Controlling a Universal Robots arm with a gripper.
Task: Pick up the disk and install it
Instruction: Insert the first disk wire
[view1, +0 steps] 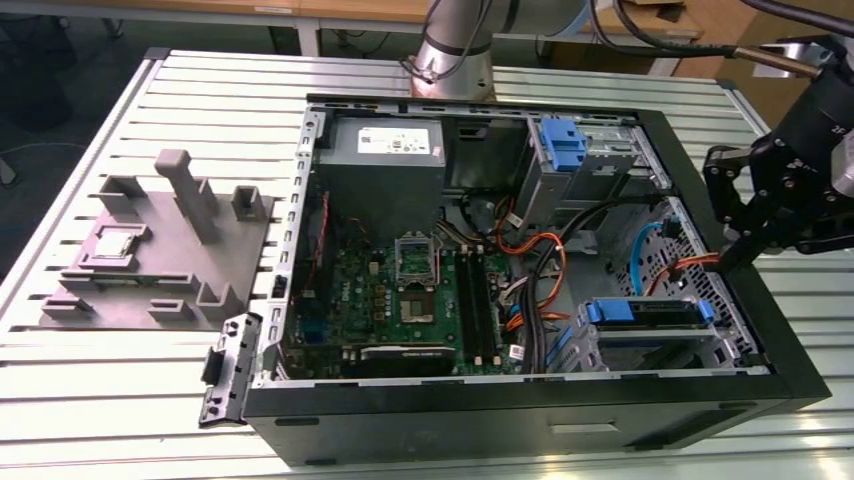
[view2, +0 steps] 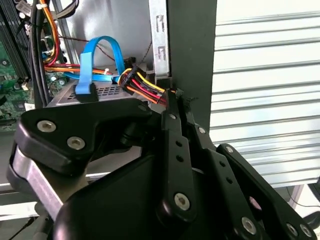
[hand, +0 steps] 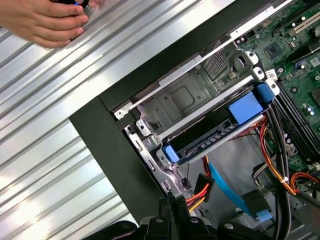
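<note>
Open computer case (view1: 534, 400) lies on its side on the slatted metal worktop (view1: 214, 110), side panel off, inner parts showing. The gripper (view1: 737, 262) hangs at the case's wall on the exterior view's right, its tip just over the black rim there. In the second wrist view the gripper (view2: 172, 97) has its jaws closed on a bundle of red, yellow and black wires (view2: 142, 85), touching or nearly touching the case wall. The disk (view1: 645, 312) sits in the drive cage in the case's corner nearest the gripper, low on the exterior view's right; its blue bracket shows at the cage mouth. In the first wrist view the disk (hand: 212, 135) lies flat in the metal cage, blue tabs at both ends, with an orange and red cable plug (hand: 202, 187) and a flat blue cable (hand: 235, 195) hanging just beside it. The same blue cable (view2: 95, 62) loops over the cage top in the second wrist view. A green circuit board (view1: 400, 290) covers the case floor; a grey power box (view1: 384, 150) sits at the far wall, and an upright blue carrier (view1: 566, 145) stands next to it. A grey plastic fixture (view1: 160, 250) rests on the worktop beside the case, well apart from the gripper. A person's hand (hand: 42, 20) reaches onto the worktop slats outside the case, fingers closed around something small that I cannot make out.
</note>
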